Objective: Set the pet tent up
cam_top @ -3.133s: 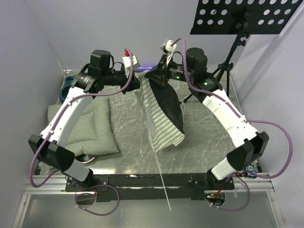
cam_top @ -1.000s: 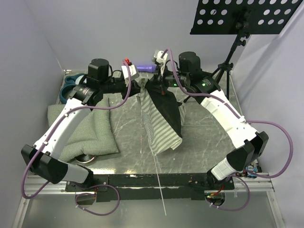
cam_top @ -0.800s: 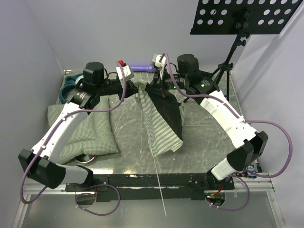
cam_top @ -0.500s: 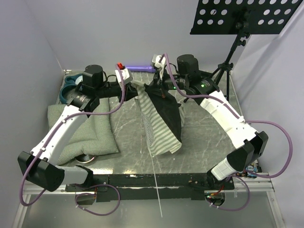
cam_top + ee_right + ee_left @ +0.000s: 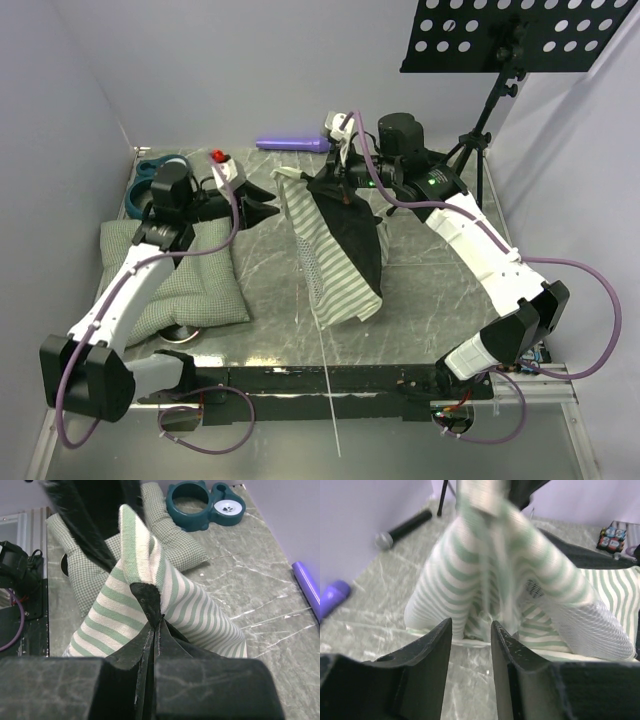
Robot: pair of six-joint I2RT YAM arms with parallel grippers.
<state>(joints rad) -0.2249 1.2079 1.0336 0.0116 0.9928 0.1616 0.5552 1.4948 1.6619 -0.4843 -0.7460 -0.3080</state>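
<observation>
**Right hand holds the tent up by its top; left hand open beside it**

From above, the pet tent hangs as a folded drape of green-and-white stripes and black lining. Its top is raised at the far middle of the surface and its lower end lies on the surface. A thin white pole runs out from under it and past the near edge. The right hand meets the tent's top, but this view does not show the grip itself.

The right wrist view does. The fingers are pressed together on a fold of black lining at the peak of the striped cloth, so the right hand is clenched on the tent. Behind it lie the checked cushion, a teal dish and a purple object.

The left hand hovers left of the tent, over the edge of the cushion, clearly apart from the fabric. Its own camera shows the fingers spread with nothing between them. The tent is blurred beyond the gap. Only this view shows the white mesh panel closely, along with a microphone lying on the surface near the wall.
</observation>
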